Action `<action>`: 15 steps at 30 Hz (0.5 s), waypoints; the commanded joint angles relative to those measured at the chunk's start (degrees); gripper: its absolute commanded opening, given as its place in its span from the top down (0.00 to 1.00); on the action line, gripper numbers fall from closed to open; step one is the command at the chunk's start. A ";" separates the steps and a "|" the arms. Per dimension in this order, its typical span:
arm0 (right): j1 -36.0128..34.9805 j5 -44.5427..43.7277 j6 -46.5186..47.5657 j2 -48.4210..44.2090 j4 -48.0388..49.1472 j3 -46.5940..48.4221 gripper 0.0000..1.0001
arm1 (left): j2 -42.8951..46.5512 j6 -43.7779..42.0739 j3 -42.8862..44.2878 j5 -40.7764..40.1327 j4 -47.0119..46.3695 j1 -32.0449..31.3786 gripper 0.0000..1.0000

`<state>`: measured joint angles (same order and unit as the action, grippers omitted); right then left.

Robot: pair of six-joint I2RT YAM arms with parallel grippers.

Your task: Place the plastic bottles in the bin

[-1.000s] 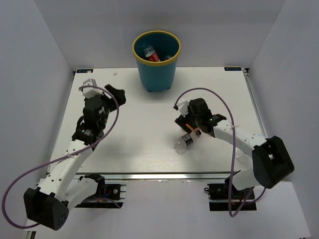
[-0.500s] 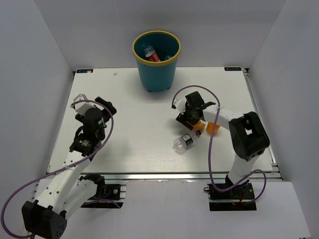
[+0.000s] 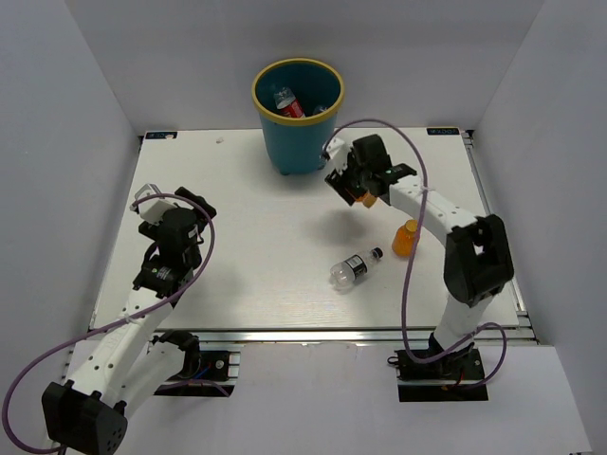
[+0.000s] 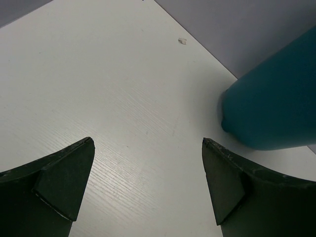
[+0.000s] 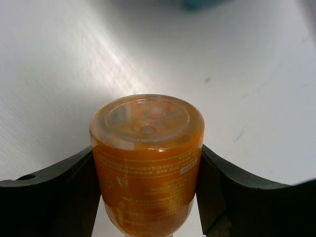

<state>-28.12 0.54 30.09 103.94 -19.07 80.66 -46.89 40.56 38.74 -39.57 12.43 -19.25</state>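
Worktop [image 3: 237, 284]: a white board that carries the bin and the loose bottles, with both arms reaching in over it.

Bin [image 3: 299, 147]: a teal bucket with a yellow rim. It stands just ahead of the right tool and a little to that tool's left, and well ahead and to the right of the left tool.

Right tool [image 3: 358, 180]: raised off the worktop, its fingers closed partway and pressed on both sides of the held orange bottle.

Left tool [image 4: 148, 148]: wide open with nothing between its fingers. It hovers high over bare board, with the bin wall ahead on its right.

Held orange bottle [image 5: 146, 158]: squeezed between the fingers with its base turned up toward the wrist camera. Its long axis crosses the fingers rather than running along them.

Dark-label bottle [image 3: 354, 268]: lying on its side behind the right tool, toward the arm bases, its cap end pointing forward and right.

Standing orange bottle [image 3: 406, 238]: apparently upright, behind the right tool and to its right.

Red-label bottle [image 3: 289, 106]: already inside the bin. The other clear shapes beside it are hard to tell apart.

What the move turns on: as I judge it, the bin's mouth lies a short way forward and left of the held bottle, so the load must rise above the rim before it is let go.

Nearer arm: the right arm, for both bottles left on the worktop.
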 commanded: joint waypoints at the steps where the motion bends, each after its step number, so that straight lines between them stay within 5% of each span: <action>1: 0.26 8.06 -1.70 -10.48 10.08 4.68 0.52 | 0.31 0.31 -0.68 -1.74 0.05 0.17 0.02; 6: 0.26 12.82 -5.46 -13.50 33.90 4.14 0.63 | -1.00 -0.21 -0.60 -0.43 -1.00 0.17 0.02; 9: 0.26 15.19 -7.76 -10.35 41.46 8.89 0.59 | -1.36 -0.57 -0.95 0.02 -1.79 0.17 0.02; 13: 0.26 9.67 -13.02 2.38 51.94 21.92 0.58 | -1.27 -0.56 -1.12 0.02 -2.23 0.17 0.02; 15: 0.26 7.22 -14.44 11.14 52.29 29.69 0.50 | -1.18 -0.65 -1.47 0.28 -2.93 0.17 0.02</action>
<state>-28.12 11.66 20.29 104.81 25.12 102.65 -48.51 40.45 37.87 -39.79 11.33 -19.25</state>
